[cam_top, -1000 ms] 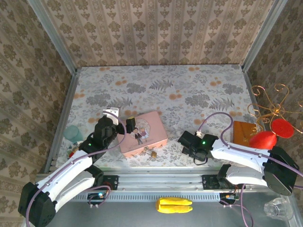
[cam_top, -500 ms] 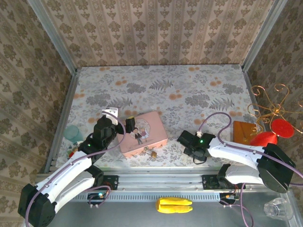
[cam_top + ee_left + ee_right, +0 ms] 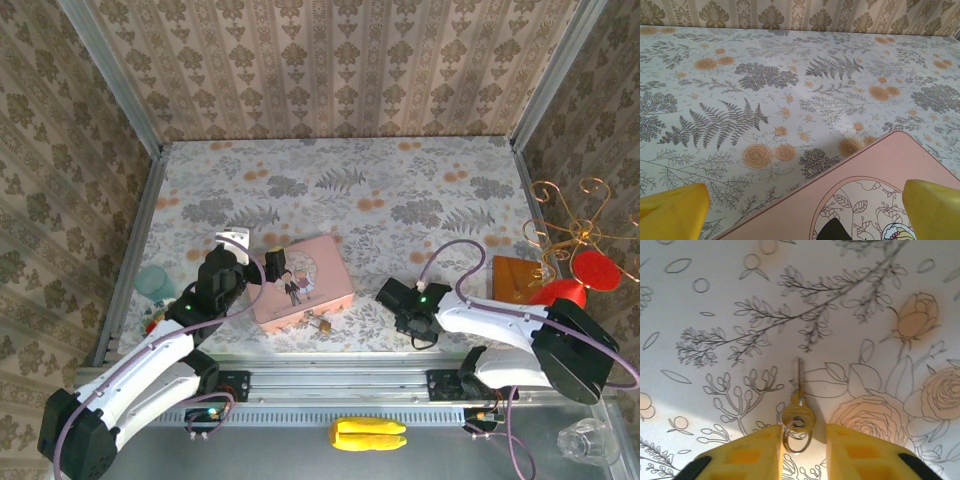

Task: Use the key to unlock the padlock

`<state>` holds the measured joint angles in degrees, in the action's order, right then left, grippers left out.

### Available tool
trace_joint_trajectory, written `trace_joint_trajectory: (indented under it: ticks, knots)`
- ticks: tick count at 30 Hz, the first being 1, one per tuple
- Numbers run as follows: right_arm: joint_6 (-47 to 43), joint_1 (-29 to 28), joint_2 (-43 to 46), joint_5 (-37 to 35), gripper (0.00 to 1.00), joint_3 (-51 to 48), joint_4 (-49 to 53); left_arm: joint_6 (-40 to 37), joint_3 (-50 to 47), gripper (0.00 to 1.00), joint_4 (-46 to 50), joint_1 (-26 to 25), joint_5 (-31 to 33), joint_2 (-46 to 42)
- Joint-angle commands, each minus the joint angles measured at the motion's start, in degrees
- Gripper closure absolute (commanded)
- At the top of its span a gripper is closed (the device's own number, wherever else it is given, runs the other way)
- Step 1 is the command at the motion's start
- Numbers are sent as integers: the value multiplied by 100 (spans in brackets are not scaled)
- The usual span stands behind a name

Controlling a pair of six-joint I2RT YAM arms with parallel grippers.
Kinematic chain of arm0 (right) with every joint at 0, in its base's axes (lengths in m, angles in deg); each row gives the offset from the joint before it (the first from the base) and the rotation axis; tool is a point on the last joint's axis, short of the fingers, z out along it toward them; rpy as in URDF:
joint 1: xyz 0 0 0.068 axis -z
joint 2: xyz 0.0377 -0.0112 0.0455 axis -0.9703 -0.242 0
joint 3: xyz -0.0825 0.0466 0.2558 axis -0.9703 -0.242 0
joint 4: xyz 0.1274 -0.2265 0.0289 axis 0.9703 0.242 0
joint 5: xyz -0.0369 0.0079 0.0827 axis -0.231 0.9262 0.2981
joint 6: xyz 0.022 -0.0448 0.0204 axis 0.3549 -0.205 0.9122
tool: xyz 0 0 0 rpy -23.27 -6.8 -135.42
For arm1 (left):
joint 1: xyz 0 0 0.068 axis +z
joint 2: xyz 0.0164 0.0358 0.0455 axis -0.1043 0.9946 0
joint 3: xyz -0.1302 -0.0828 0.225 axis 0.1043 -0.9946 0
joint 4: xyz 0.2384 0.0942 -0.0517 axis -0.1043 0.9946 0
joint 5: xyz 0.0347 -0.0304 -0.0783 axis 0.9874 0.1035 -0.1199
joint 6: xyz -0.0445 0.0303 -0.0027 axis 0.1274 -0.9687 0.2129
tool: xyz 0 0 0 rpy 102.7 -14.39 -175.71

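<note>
The fingers (image 3: pixel 752 452) of my right gripper (image 3: pixel 803 435) are bright yellow. Between them, the key (image 3: pixel 798 407) has a brass-gold head and a thin silver-grey blade. The tablecloth (image 3: pixel 715 300) under it is white, drawn with grey sprigs and pale orange roses. My left gripper (image 3: pixel 805 197) has the same yellow fingers (image 3: pixel 670 212). Between those, the tin (image 3: pixel 865 200) is pink, with a cream oval edged in drawn leaves. Ahead of that hand, the wall (image 3: pixel 790 12) is beige damask.

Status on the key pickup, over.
Left gripper open above pink tin. Right gripper low, jaws narrow, straddling key at its head, on cloth, not clamped. Padlock by tin's near edge, untouched.
</note>
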<state>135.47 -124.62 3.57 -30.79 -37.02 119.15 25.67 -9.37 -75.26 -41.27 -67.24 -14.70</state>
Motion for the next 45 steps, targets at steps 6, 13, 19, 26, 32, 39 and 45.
trace_joint_trajectory:
  ticks: [6, 13, 19, 26, 32, 39, 45]
  knots:
    - [-155, -91, -504, 2, 84, 133, -399, 31, -20, 0, -129, -33, -13, 49]
    - [-325, -234, -477, -211, 87, 395, -213, 57, -94, 0, -158, -34, 51, -98]
    - [-386, -258, -359, -373, 88, 470, -73, 44, -99, 0, -169, -33, 83, -101]
    - [-494, -256, 11, -534, 91, 455, -55, 65, -142, 0, -218, -33, 170, -68]
    - [-736, -253, 445, -650, 93, 381, -236, 97, -169, 0, -297, -29, 106, -20]
    - [-1272, -305, 1183, -820, 98, 306, -1057, 101, -153, 0, -435, -31, -123, 149]
    - [-1854, -307, 1609, -907, 98, 395, -1489, 11, -190, 0, -819, -31, -777, 273]
